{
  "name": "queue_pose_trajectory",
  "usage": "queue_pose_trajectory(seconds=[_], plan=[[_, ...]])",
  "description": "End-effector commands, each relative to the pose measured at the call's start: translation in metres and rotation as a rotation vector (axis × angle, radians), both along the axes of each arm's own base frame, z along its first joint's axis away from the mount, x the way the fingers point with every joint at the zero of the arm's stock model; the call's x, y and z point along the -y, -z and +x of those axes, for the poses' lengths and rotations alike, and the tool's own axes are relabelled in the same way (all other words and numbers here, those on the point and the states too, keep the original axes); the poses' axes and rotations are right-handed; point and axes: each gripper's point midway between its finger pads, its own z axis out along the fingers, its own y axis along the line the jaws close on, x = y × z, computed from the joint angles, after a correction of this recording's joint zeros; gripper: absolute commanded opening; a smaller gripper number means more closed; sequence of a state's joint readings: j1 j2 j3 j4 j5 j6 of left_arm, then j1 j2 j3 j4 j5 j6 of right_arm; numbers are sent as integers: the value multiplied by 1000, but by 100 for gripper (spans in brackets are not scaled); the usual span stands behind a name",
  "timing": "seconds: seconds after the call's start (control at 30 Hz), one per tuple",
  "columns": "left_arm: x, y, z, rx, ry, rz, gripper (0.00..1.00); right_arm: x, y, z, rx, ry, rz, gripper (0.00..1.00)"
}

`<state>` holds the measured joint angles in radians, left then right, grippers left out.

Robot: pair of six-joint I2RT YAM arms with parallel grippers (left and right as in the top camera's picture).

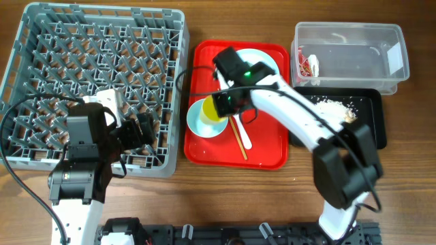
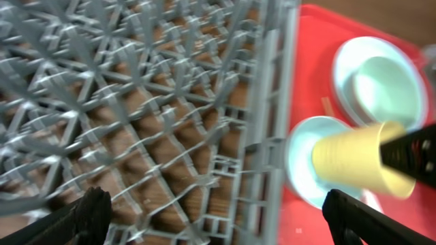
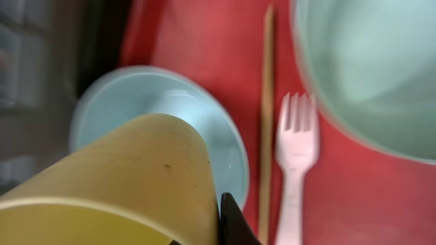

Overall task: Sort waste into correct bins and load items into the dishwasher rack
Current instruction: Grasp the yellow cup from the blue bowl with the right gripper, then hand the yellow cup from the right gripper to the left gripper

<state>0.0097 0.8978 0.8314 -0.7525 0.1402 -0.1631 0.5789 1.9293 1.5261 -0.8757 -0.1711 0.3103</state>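
right wrist view shows up close what overhead crowds: the right fingers point(image 3: 228, 219) clamped on the yellow cup point(image 3: 122, 177), tipped over a mint bowl point(image 3: 214, 126) on the red tray point(image 3: 204, 41), beside a chopstick point(image 3: 267, 102) and fork point(image 3: 296, 156). only overhead shows the clear tub point(image 1: 361, 58) holding the wrapper point(image 1: 308, 66) and the black tray point(image 1: 373, 122) holding scraps point(image 1: 330, 107). the left fingers point(image 2: 88, 214) stand apart over the rack point(image 2: 269, 116) edge.

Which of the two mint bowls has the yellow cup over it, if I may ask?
The bowl nearest the rack, with the cup right above it. The other bowl sits farther back on the tray.
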Motion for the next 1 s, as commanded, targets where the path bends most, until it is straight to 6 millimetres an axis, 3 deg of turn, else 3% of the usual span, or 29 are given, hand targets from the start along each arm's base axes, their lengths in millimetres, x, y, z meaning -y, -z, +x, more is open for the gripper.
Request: queue_pose_trajectory(seconds=[0.0, 0.13, 0.33, 0.47, 0.67, 0.97], plan=[[27, -20, 6, 62, 109, -130, 100, 11, -95, 24, 182, 54, 145, 4], [55, -38, 11, 124, 244, -248, 100, 16, -125, 21, 169, 52, 289, 7], [99, -71, 12, 228, 507, -442, 100, -13, -154, -5, 28, -102, 594, 7], [124, -100, 3, 320, 726, -560, 100, -30, -178, -21, -21, -197, 749, 7], [133, -116, -2, 392, 852, -597, 100, -42, -212, -45, -100, -331, 953, 7], [140, -142, -15, 518, 1012, -593, 100, -44, -228, -59, -163, -386, 1045, 8]])
